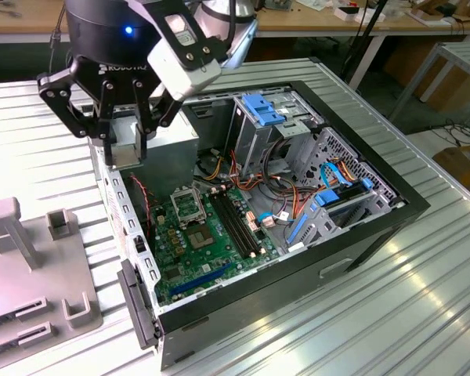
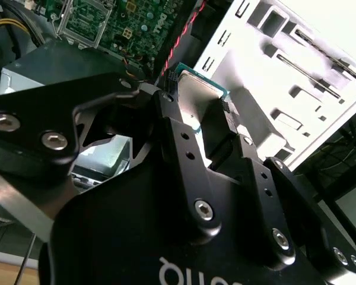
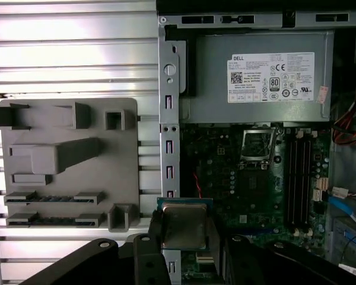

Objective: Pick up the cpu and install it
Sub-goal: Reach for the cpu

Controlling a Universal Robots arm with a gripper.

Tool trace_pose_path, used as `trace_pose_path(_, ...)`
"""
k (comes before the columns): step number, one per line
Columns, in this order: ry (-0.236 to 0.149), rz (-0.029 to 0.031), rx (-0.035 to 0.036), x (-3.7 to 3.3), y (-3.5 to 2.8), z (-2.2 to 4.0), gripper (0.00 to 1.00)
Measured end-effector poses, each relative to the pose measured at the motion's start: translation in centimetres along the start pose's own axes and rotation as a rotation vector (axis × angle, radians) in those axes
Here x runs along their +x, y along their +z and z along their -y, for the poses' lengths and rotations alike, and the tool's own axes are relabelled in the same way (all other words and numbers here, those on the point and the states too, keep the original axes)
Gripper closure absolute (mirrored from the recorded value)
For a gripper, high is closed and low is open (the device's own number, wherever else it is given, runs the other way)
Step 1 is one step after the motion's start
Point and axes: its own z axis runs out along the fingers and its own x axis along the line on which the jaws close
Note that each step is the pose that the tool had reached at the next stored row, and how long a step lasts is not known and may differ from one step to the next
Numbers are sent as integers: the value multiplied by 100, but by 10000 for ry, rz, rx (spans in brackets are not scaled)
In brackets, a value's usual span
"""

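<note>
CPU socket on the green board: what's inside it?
The socket looks empty, no chip in its frame. The cpu is clamped in the gripper over the case edge, covering the board beneath.

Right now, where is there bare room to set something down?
Bare ribbed table lies at the exterior view's right of the computer case, and beyond the grey fixture tray at its left. Inside the case is crowded: cables, drive cage, memory slots. The jaws grip the cpu over the case's edge.
</note>
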Motion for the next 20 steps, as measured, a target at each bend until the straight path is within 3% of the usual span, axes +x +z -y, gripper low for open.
trace_pose_path(20,1,0,0,-446,-16,-7,58)
